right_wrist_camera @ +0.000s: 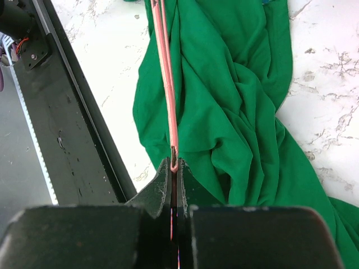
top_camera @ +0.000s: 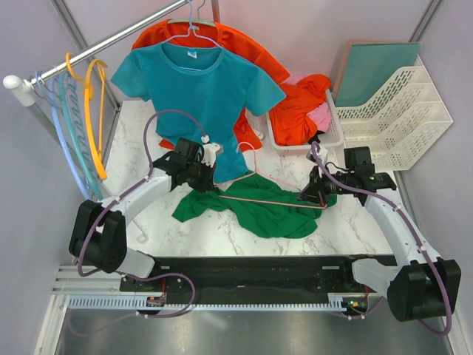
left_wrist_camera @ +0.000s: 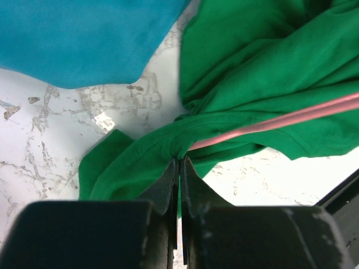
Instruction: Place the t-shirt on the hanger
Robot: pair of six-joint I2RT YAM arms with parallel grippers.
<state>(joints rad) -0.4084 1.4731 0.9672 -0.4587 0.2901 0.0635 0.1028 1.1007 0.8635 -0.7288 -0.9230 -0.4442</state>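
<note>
The left claw point(left_wrist_camera: 179, 163) is clenched on a hem fold of the t-shirt point(left_wrist_camera: 269, 67) at the heap's 9 o'clock edge, apparently holding open the spot where the hanger point(left_wrist_camera: 291, 119) slips under the cloth. The right claw point(right_wrist_camera: 175, 167), at 3 o'clock, is clamped on the hanger's wire end, likely to brace it. The t-shirt lies crumpled mid-desk point(top_camera: 332, 231), at 6 o'clock of the teal shirt point(top_camera: 199, 81).
</note>
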